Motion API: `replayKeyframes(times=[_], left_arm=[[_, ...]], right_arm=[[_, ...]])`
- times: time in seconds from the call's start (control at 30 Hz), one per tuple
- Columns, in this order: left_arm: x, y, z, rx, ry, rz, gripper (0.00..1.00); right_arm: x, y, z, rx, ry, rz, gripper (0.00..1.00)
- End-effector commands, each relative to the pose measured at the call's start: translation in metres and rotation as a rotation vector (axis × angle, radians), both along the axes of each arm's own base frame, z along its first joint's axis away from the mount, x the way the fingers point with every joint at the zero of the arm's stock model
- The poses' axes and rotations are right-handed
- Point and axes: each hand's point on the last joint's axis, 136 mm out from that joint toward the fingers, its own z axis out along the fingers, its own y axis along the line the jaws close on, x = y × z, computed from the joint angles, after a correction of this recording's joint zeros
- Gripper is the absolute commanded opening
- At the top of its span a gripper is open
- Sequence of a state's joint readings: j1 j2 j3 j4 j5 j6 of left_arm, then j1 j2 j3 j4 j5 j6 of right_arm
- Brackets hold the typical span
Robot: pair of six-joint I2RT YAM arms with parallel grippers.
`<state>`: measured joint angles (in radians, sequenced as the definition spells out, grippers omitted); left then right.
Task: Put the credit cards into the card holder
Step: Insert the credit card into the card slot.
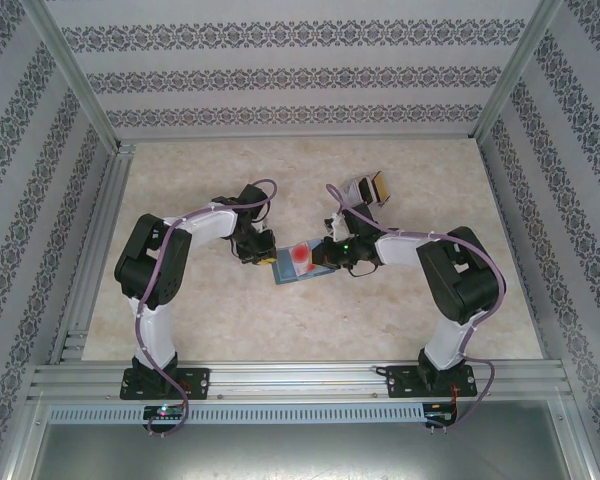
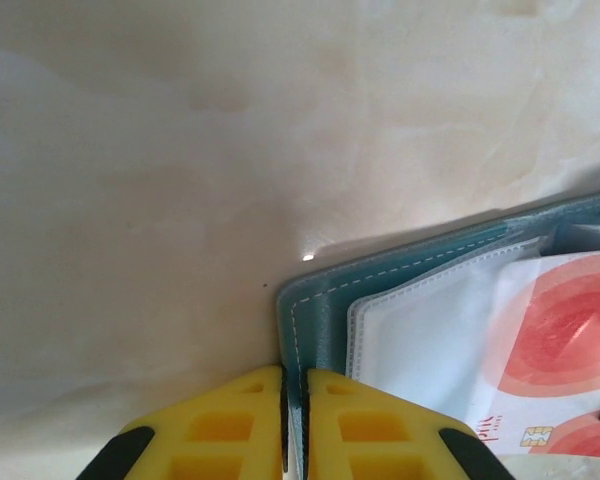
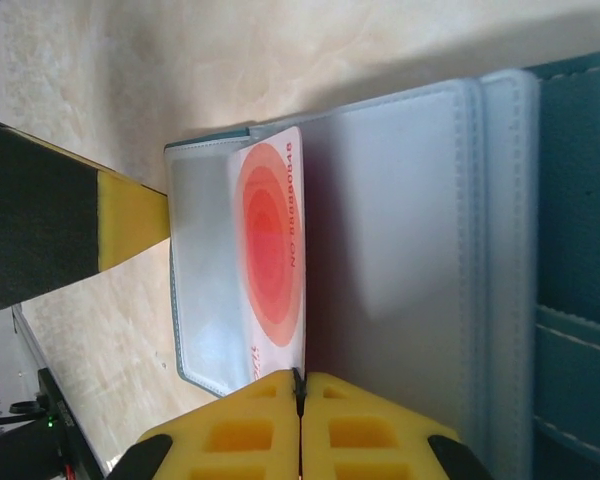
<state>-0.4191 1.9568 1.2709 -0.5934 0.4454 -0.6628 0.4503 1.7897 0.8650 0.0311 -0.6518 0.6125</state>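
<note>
Insertion step: the card holder (image 2: 320,300) is pinched by the left fingers (image 2: 230,425), the red card (image 3: 270,260) by the right fingers (image 3: 370,430) at its pocket (image 3: 202,290); a deeper push seems needed next.

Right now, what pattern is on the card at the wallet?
White card with red concentric rings; right wrist view shows it best.

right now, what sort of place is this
Probably a lab robot cell, not a home: a table boxed in by aluminium rails and patterned wall panels, with a left arm and right arm bolted at its near edge.
</note>
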Motion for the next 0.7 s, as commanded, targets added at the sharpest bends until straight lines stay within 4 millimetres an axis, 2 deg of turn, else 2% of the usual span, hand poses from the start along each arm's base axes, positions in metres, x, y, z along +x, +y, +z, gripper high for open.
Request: replayKeyframes(times=[0.0, 0.5, 0.67], left_arm=[[-0.007, -0.014, -0.003, -0.016, -0.008, -0.023, 0.13], [-0.012, -0.021, -0.003, -0.026, -0.003, -0.025, 0.12], [-0.012, -0.021, 0.001, -0.026, -0.01, -0.026, 0.12]], right_arm=[[0.001, 0.006, -0.008, -0.041, 0.02, -0.019, 0.08], [-0.008, 0.033, -0.016, -0.15, -0.008, 0.082, 0.09], [-0.014, 0.039, -0.022, -0.162, 0.011, 0.118, 0.13]])
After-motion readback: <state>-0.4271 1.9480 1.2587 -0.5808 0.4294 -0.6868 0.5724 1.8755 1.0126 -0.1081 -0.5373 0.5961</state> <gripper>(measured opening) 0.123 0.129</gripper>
